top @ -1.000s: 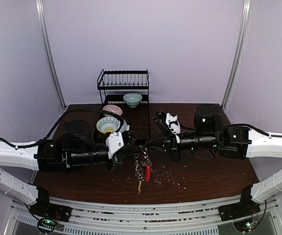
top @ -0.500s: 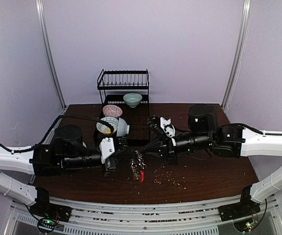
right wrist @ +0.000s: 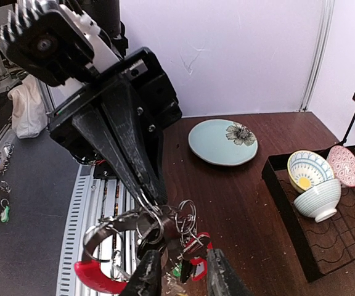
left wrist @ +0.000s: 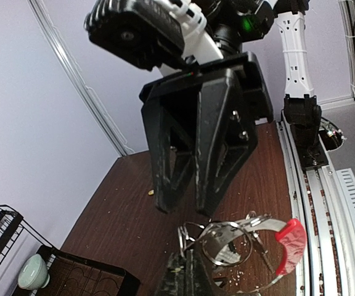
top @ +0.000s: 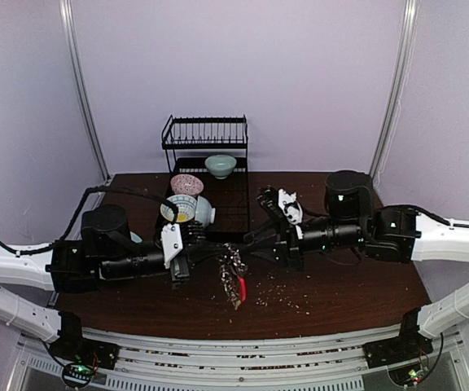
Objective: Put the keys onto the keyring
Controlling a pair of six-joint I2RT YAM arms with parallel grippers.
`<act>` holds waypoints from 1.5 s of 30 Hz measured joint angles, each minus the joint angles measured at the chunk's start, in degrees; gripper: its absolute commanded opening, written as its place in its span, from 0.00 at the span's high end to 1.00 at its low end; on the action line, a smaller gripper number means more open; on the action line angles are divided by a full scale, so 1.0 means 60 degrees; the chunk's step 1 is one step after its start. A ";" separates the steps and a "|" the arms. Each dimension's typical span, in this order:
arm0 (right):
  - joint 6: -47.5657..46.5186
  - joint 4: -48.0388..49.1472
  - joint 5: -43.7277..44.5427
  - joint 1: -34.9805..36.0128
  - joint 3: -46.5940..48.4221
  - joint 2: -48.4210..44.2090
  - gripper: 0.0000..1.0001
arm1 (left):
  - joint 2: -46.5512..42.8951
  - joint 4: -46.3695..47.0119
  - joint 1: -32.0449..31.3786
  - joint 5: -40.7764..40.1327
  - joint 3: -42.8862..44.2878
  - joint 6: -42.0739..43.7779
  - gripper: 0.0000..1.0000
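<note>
The keyring (top: 236,273) hangs in the air between my two grippers over the table's middle, with its red clip (top: 244,287) and a bunch of tagged keys below. My left gripper (top: 212,249) is shut on the thin metal ring; its closed fingers show in the left wrist view (left wrist: 193,271) at the ring (left wrist: 227,243), beside the red clip (left wrist: 288,243). My right gripper (top: 252,242) faces it, jaws apart. In the right wrist view (right wrist: 180,277) the dangling keys (right wrist: 193,256) hang between its fingers. I see no loose keys on the table.
A black dish rack (top: 206,134) stands at the back, with a green bowl (top: 220,165). A black tray (right wrist: 276,185) holds patterned bowls (top: 187,210). A light blue plate (right wrist: 222,142) lies on the table left of it. Crumbs (top: 283,297) dot the near table.
My left arm has drawn back slightly to the left. My right arm shifted left, then back right. The keyring still hangs between the two grippers.
</note>
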 measured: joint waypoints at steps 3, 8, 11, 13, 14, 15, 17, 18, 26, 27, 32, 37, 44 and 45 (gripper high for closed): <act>-0.0284 -0.0160 0.0047 0.0000 0.0291 -0.0138 0.79 | 0.0000 0.0000 0.0000 0.0000 0.0000 0.0040 1.00; -0.0969 -0.0346 -0.0073 0.0087 0.1188 0.0182 0.81 | 0.0000 0.0000 0.0000 -0.0004 0.0000 0.0087 1.00; -0.1337 -0.0565 -0.0200 0.0168 0.1523 0.0525 0.81 | 0.0000 0.0000 0.0000 -0.0004 0.0000 0.0091 1.00; -0.1545 -0.0747 -0.0299 0.0193 0.1643 0.0772 0.81 | 0.0000 0.0000 0.0000 -0.0004 0.0000 0.0091 1.00; -0.1628 -0.0834 -0.0346 0.0211 0.1643 0.0845 0.81 | 0.0000 0.0000 0.0000 -0.0004 0.0000 0.0091 1.00; -0.1690 -0.0907 -0.0379 0.0222 0.1643 0.0885 0.81 | 0.0000 -0.0073 0.0004 -0.0004 0.0000 0.0091 1.00; -0.1745 -0.0943 -0.0404 0.0219 0.1632 0.0889 0.80 | 0.0011 -0.0073 0.0000 -0.0004 0.0000 0.0091 1.00; -0.1759 -0.0940 -0.0419 0.0219 0.1632 0.0889 0.81 | 0.0011 -0.0069 0.0000 0.0000 0.0000 0.0091 1.00; -0.1785 -0.0947 -0.0459 0.0219 0.1621 0.0889 0.79 | 0.0011 -0.0073 0.0000 0.0000 0.0000 0.0095 1.00; -0.1789 -0.0943 -0.0525 0.0219 0.1603 0.0878 0.79 | 0.0011 -0.0073 0.0000 0.0000 0.0000 0.0095 1.00; -0.1785 -0.1038 -0.0954 0.0222 0.1523 0.0867 0.79 | 0.0011 -0.0047 0.0000 -0.0004 0.0000 0.0102 1.00; -0.1705 -0.0925 -0.1093 0.0222 0.1464 0.0867 0.88 | 0.0011 -0.0044 0.0000 0.0000 0.0000 0.0124 1.00; -0.1694 -0.0841 -0.0856 0.0222 0.1344 0.0871 0.87 | 0.0007 -0.0047 0.0000 0.0033 0.0000 0.0135 1.00; -0.1694 -0.0841 -0.0838 0.0219 0.1341 0.0871 0.87 | 0.0007 -0.0044 0.0000 0.0036 0.0000 0.0131 1.00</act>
